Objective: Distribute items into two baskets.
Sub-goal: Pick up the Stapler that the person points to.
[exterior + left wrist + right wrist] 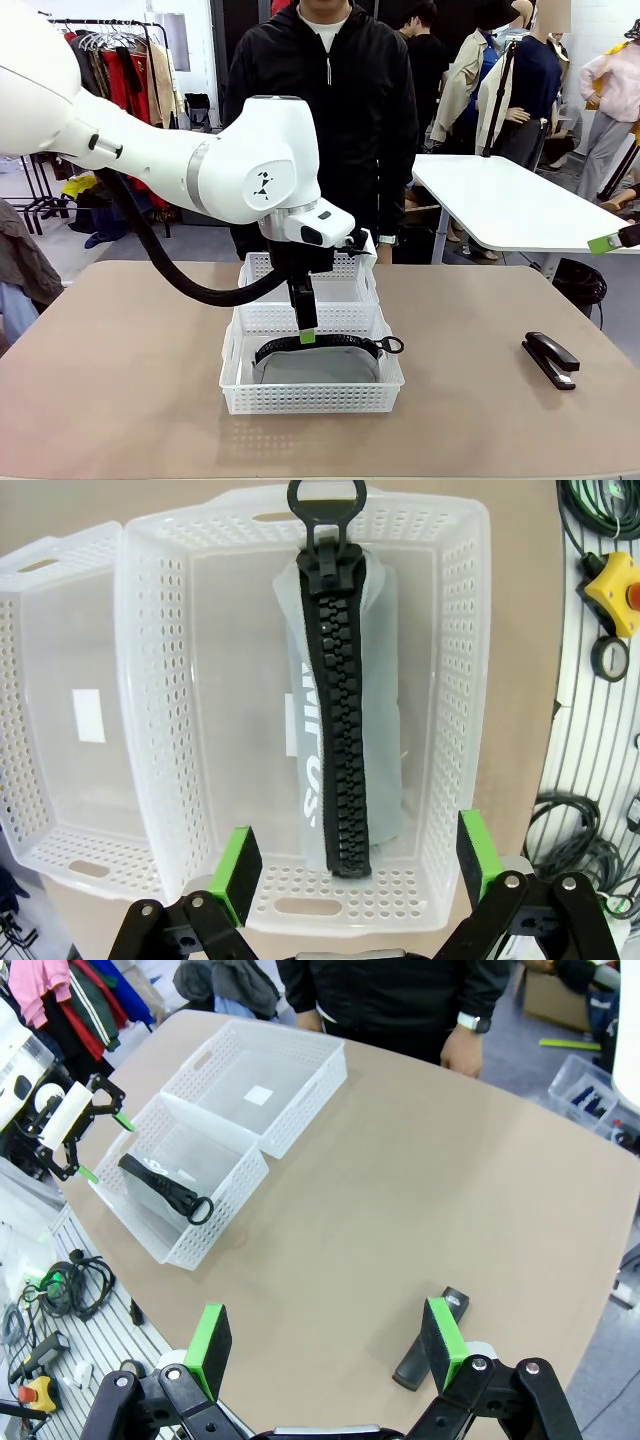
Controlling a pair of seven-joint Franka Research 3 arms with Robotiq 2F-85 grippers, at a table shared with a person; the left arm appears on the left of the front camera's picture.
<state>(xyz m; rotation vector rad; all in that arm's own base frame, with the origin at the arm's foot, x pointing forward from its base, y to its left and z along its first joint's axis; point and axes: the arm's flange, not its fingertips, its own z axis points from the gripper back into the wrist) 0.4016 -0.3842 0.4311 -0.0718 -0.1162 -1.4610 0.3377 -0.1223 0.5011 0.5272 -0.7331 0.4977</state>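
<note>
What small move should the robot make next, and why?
Probably the right gripper should shift sideways until it is centred over the stapler. The pouch already lies in the near basket, under the open left gripper. The far basket holds no item. The stapler lies on the table, partly behind one pad of the open right gripper, not between its fingers.

Two white baskets (pixel 312 398), one grey pouch (pixel 318 364), one black stapler (pixel 550 359), one person (pixel 330 110) at the table.
</note>
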